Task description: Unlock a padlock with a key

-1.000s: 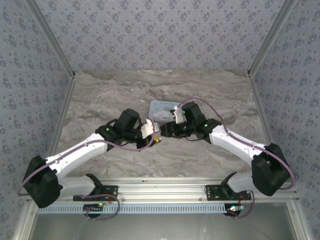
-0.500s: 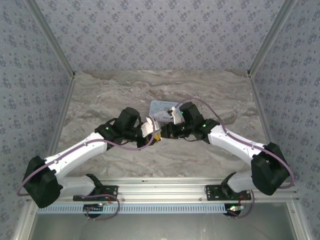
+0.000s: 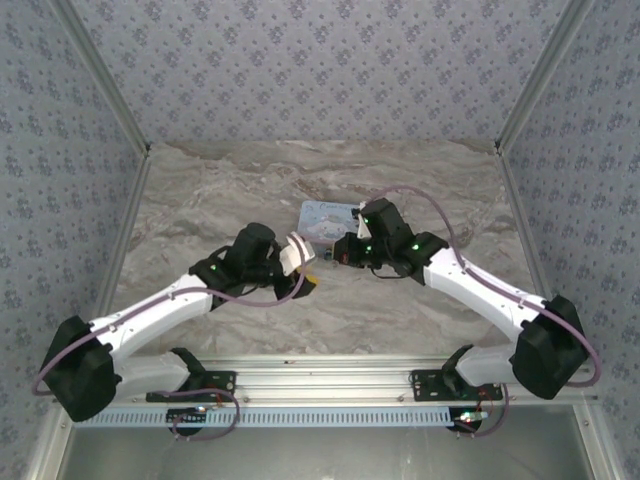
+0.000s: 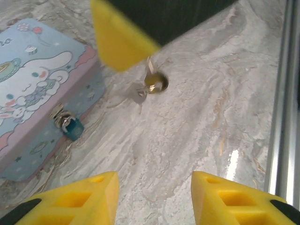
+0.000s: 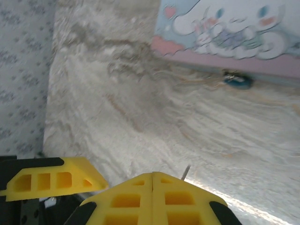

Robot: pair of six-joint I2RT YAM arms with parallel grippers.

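Observation:
The tiny teal padlock (image 4: 73, 127) hangs on the clasp of the light blue cartoon tin (image 4: 33, 89), on its front wall. In the right wrist view the padlock (image 5: 237, 81) lies below the tin's (image 5: 225, 28) edge. My right gripper (image 5: 153, 180) is shut on the key, whose thin tip (image 5: 186, 172) pokes out past the pads. From the left wrist, a yellow finger (image 4: 119, 42) of that gripper holds the key (image 4: 149, 70), with a ring and a second key (image 4: 139, 95) dangling. My left gripper (image 4: 153, 187) is open over bare marble with nothing between its fingers.
The tin (image 3: 322, 215) sits mid-table, just behind both grippers (image 3: 308, 272) (image 3: 338, 256). A metal rail (image 4: 281, 93) runs along the table's edge on the right of the left wrist view. Patterned walls close in the marble table (image 3: 220, 190).
The two grippers, close together before, have drawn apart. The right arm has shifted right and towards the tin; the left arm has pulled back a little.

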